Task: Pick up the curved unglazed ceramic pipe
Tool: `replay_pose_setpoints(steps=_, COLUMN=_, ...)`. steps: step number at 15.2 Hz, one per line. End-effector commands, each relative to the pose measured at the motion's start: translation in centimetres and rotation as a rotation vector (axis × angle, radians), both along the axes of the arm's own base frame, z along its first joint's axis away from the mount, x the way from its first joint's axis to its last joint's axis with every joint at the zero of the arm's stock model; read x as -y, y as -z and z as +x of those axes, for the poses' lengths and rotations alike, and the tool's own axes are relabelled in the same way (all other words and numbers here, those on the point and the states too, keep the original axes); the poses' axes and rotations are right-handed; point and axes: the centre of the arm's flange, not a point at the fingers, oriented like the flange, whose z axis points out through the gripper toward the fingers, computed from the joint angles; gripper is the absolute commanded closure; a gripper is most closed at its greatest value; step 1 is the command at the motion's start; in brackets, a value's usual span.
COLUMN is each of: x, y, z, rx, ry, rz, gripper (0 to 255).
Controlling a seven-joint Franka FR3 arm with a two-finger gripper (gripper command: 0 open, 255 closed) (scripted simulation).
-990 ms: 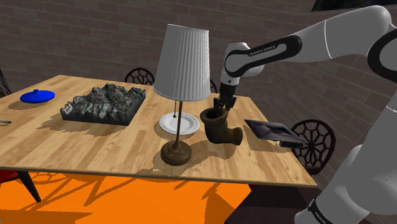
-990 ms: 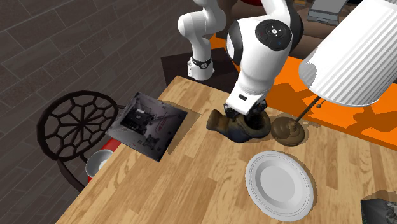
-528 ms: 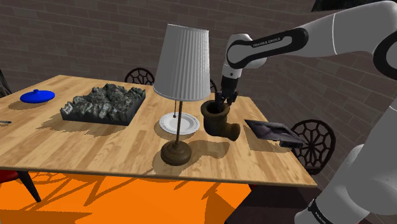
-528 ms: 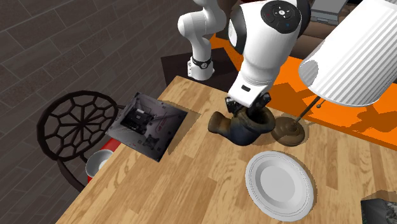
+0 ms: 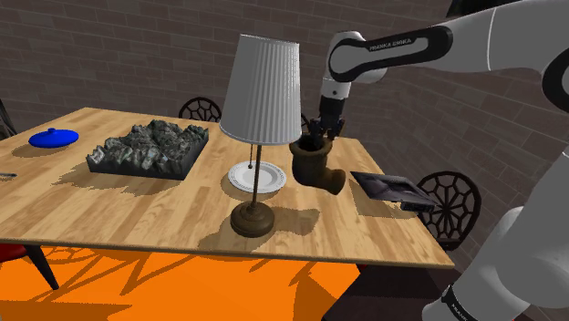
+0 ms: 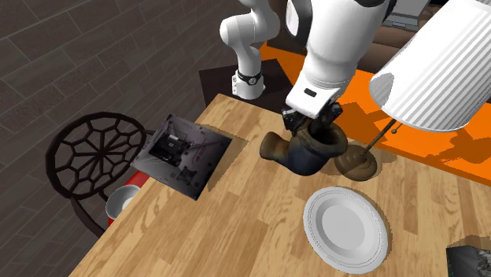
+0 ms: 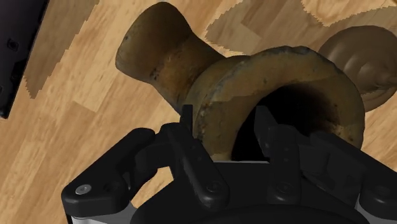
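Note:
The curved brown pipe hangs clear of the wooden table, its wide mouth up and its narrow end pointing toward the shoulder view's right. My black gripper is shut on the rim of that mouth from above. In the second exterior view the pipe hangs under the gripper, above the table top. The wrist view has the pipe close up, with one finger outside the rim and the other inside the dark opening, the gripper clasping the wall between them.
A table lamp with a white shade and brown base stands just left of the pipe in the shoulder view. A white plate, a dark flat slab, a grey rocky block and a blue lid lie on the table. Black chairs stand around it.
The gripper has risen with the pipe in it. The pipe has left the table and now hangs higher, and its shadow on the wood has separated from it.

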Motion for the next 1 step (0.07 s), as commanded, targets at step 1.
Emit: replay_pose_setpoints(steps=1, x=0.05, y=-0.39, z=0.02, rx=0.002, ry=0.000, rz=0.000, gripper=255)
